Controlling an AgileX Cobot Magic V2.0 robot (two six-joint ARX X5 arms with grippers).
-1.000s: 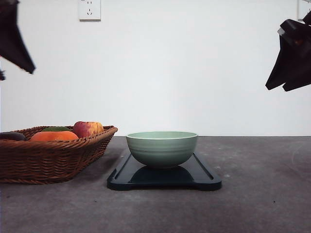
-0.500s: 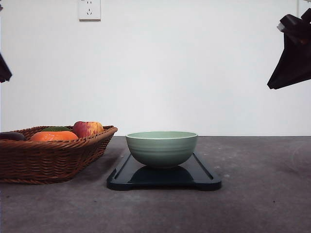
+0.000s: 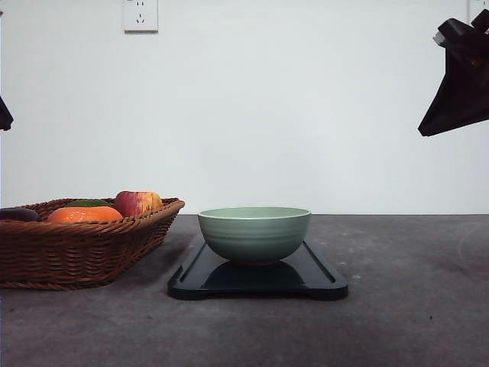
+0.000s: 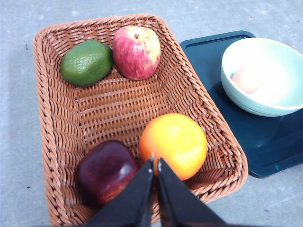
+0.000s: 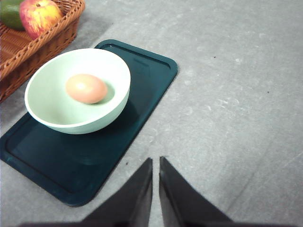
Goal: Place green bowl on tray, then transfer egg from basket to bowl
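Note:
The green bowl [image 3: 254, 233] stands on the dark tray [image 3: 321, 275] at the table's middle. Inside the green bowl [image 5: 78, 90] lies the brownish-pink egg [image 5: 85, 88], and the egg [image 4: 247, 79] also shows pale in the left wrist view. To the left sits the wicker basket [image 3: 76, 248], its weave [image 4: 118, 109] bare in the middle. High over the basket, my left gripper [image 4: 155, 163] is shut with nothing in it. Up at the right, off the tray's side, my right gripper [image 5: 155, 161] is shut and empty; its dark body [image 3: 458, 84] shows at the front view's edge.
The basket holds a red-yellow apple [image 4: 136, 51], a green avocado [image 4: 86, 62], an orange [image 4: 173, 145] and a dark red apple [image 4: 106, 170]. Bare grey tabletop [image 5: 236, 94] extends right of the tray [image 5: 142, 94]. A wall socket [image 3: 140, 14] is high on the back wall.
The left gripper has shut, nearly out of the front view. The right arm lifted slightly. Bowl, tray and basket stay put.

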